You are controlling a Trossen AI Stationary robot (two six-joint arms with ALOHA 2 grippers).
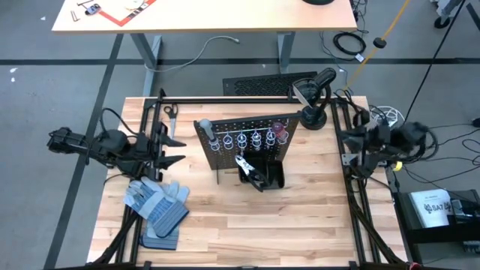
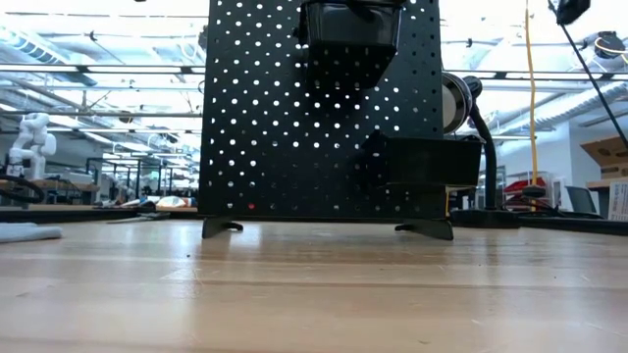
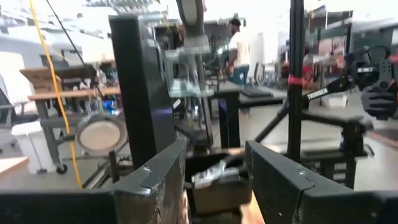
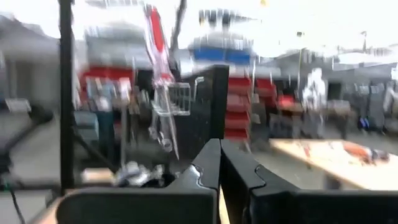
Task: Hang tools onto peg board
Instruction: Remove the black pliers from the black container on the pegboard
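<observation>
The peg board [image 1: 247, 140] stands mid-counter, tools in its rings and bin. At 9 o'clock the left gripper [image 1: 174, 150] is spread and empty; at 3 o'clock the right gripper [image 1: 347, 152] is pressed together. A careless reach might topple the board.

- High view is evenly lit from above; soft, short shadows sit under the peg board [image 1: 247, 141] on the pale table [image 1: 247, 225].
- Low view is backlit: the peg board is a near silhouette, bright light showing through its holes, ceiling strips glaring across the top.
- Both wrist views are smeared with blur, upper backgrounds blown out white.
</observation>
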